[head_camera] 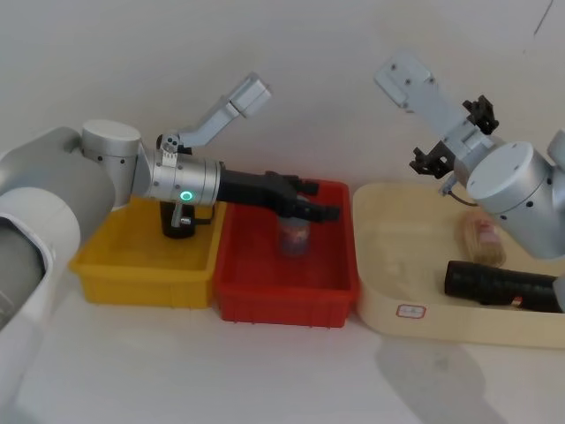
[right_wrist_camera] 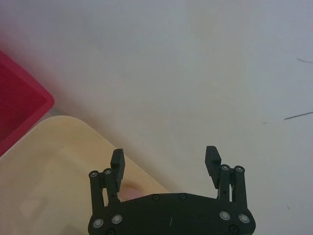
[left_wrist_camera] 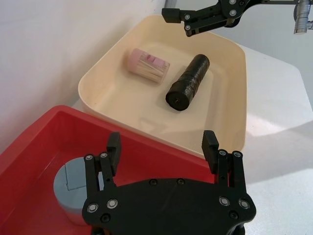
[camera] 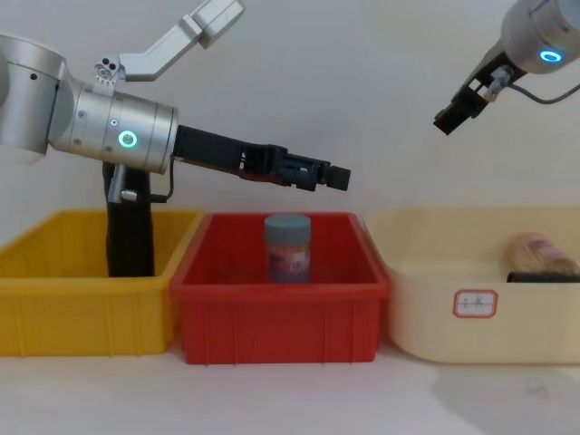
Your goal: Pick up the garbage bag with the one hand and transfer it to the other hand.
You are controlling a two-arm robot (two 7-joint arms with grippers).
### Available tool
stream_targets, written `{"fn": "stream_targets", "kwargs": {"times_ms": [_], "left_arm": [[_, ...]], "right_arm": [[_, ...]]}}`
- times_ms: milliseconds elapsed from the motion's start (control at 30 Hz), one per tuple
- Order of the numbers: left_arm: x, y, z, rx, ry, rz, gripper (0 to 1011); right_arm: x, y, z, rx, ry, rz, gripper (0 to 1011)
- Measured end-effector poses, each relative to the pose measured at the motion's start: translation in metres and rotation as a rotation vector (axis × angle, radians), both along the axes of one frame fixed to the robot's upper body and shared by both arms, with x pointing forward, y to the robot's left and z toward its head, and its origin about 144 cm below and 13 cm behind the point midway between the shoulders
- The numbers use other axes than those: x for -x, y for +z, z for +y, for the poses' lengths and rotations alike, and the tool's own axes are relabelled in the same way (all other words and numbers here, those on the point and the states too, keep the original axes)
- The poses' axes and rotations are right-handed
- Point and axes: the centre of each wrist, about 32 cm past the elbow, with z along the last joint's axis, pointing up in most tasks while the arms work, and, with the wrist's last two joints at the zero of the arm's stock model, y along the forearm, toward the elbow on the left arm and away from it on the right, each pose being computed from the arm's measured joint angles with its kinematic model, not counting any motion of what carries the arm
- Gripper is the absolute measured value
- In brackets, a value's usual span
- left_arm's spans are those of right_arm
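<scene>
Black and lying on its side, the garbage bag [left_wrist_camera: 188,81] rests in the cream tray [left_wrist_camera: 107,98], ahead of the left tool [left_wrist_camera: 162,142], which hangs released above the red bin [left_wrist_camera: 29,142]; right tool [right_wrist_camera: 165,158], also released, waits raised over the tray's far side, likely to receive.

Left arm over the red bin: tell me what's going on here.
Nothing is gripped yet. The left gripper is open, reaching out above the red bin, which holds a grey-lidded jar. One garbage bag lies in the cream tub beside a pink-lidded jar; another roll stands in the yellow bin. The right gripper is open, raised above the tub.
</scene>
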Motion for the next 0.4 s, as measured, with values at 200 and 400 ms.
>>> {"fn": "stream_targets", "kwargs": {"times_ms": [200, 400], "left_arm": [[0.0, 0.0, 0.0, 0.0, 0.0, 0.0, 1000], [0.0, 0.0, 0.0, 0.0, 0.0, 0.0, 1000]], "right_arm": [[-0.0002, -0.0003, -0.0003, 0.001, -0.004, 0.0, 1001], [-0.0003, -0.0004, -0.0005, 0.002, -0.006, 0.001, 1001]]}}
